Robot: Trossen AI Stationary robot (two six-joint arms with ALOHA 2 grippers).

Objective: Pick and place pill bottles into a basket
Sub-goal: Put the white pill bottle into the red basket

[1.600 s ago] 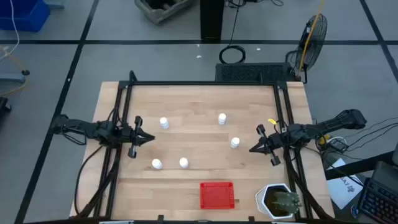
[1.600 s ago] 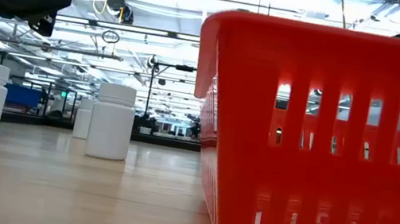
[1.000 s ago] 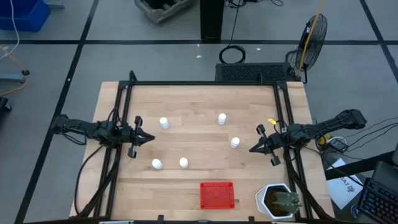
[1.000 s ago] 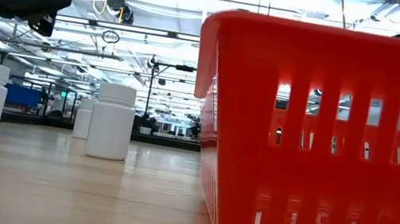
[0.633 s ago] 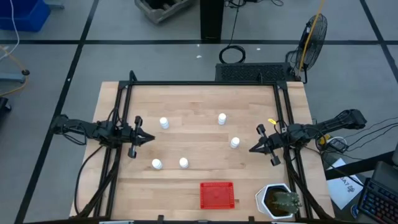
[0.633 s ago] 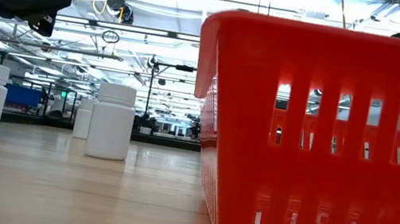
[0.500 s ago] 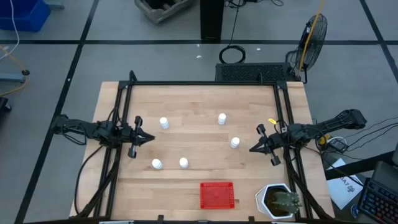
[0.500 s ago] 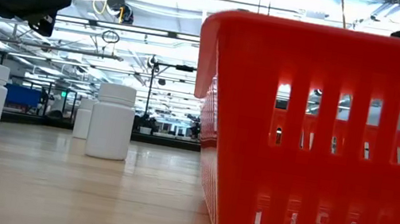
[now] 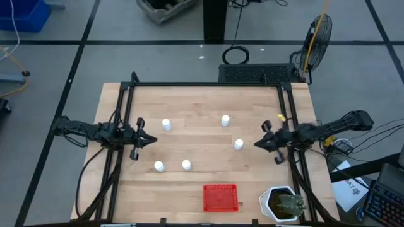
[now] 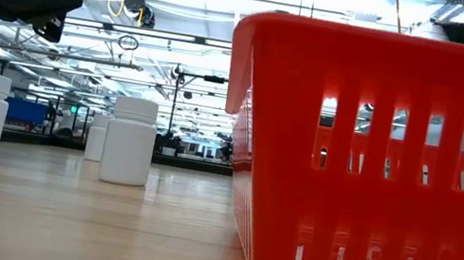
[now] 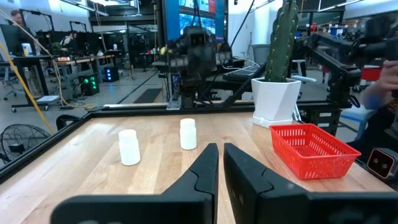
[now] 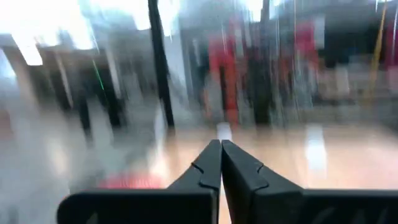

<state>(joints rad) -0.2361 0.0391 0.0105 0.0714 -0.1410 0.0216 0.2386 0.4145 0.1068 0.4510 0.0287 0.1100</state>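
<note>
Five white pill bottles stand upright on their bases on the wooden table. The red basket sits near the table's near edge and fills the right half of the low view. My left gripper hovers at the table's left side, shut and empty, its fingertips pointing toward the right. My right gripper hovers at the right side, shut and empty, just right of the nearest bottle.
A white octagonal pot with a green plant stands at the near right corner, right of the basket. A black frame runs along the table's far edge and down both sides. Bare wood lies in the middle between the bottles.
My right gripper has moved a little toward the table's far edge, staying shut. The bottles, the basket and my left gripper have kept still.
</note>
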